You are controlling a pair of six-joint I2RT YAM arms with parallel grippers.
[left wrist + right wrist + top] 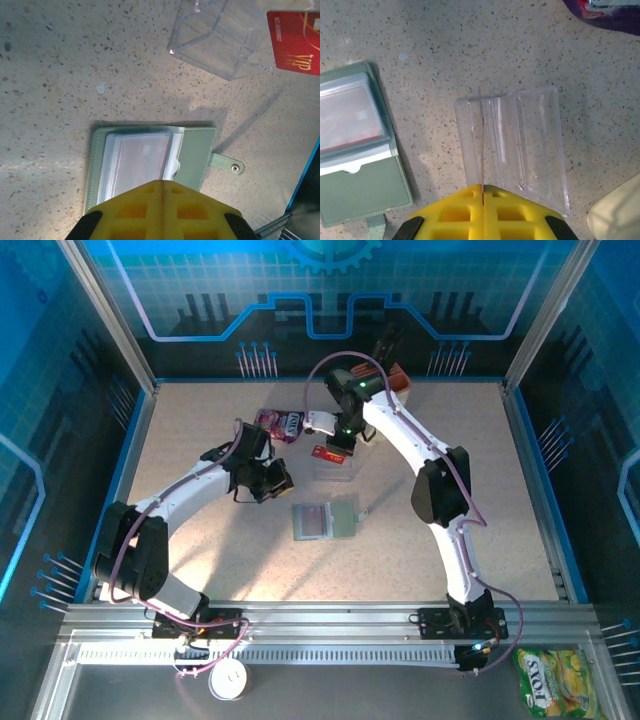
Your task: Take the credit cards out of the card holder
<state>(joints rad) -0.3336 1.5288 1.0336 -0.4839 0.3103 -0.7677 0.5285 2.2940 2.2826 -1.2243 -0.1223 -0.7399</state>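
Observation:
The sage-green card holder (pixel 326 521) lies open on the table's middle, its snap tab (pixel 227 164) out to one side. A reddish credit card (pixel 142 160) shows through its clear sleeves (pixel 347 117). My left gripper (pixel 162 183) hovers off the holder's back left corner, shut with nothing between its fingers; from above it sits left of the holder (pixel 268 480). My right gripper (pixel 332 443) is shut on a red credit card (pixel 295 42), seen edge-on as a thin line (pixel 482 130), held upright over a clear plastic card stand (pixel 517 145).
A purple snack pouch (pixel 280 424) lies at the back left of the stand. A brown block (pixel 397 376) stands by the back wall. A yellow snack bag (pixel 555 680) and a white round object (pixel 228 680) lie beyond the front rail. A beige object (pixel 615 215) is beside the stand.

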